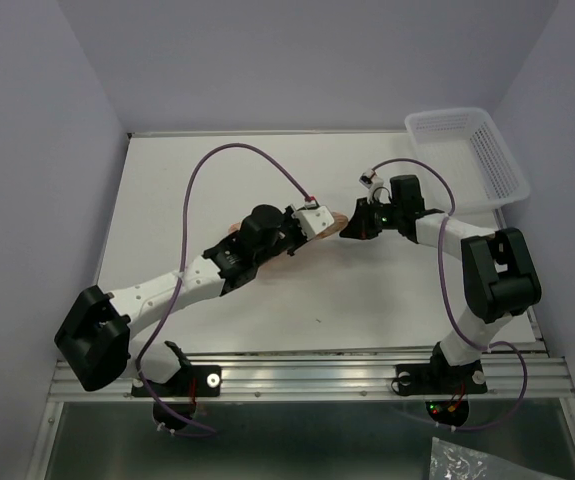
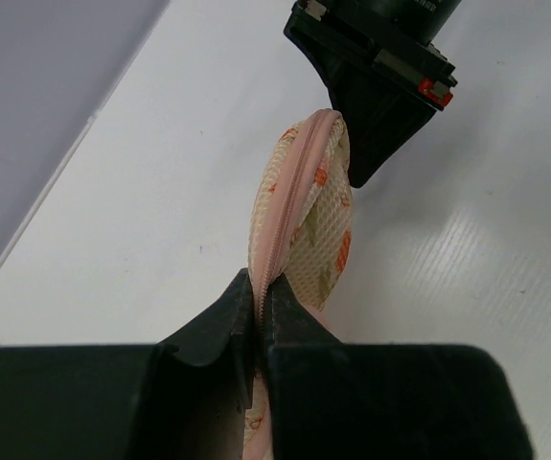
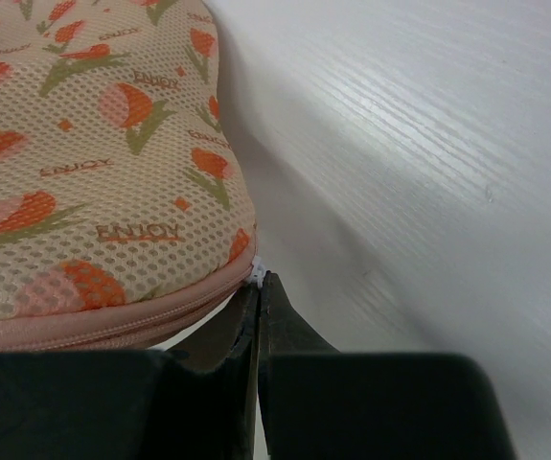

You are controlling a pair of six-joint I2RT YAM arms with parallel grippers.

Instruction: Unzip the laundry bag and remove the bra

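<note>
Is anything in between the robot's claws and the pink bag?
No, nothing. The left gripper pinches the bag by its zip edge, and the right gripper is shut at the bag's far end, seemingly on the zip. The zip looks closed and no bra shows.

In the overhead view the middle of the tabletop (image 1: pixel 367 300) is crowded. The left arm (image 1: pixel 182 285) slants up from the lower left and the right arm (image 1: pixel 447 235) bends in from the right, while the left jaws and the right jaws pinch the laundry bag (image 1: pixel 336 220) from opposite ends under arching purple cables (image 1: pixel 247 147). Bare tabletop lies open along the far edge, at upper left and at lower centre between the arms. A white basket (image 1: pixel 472 150) fills the upper right corner, and walls close off the left side and back.
</note>
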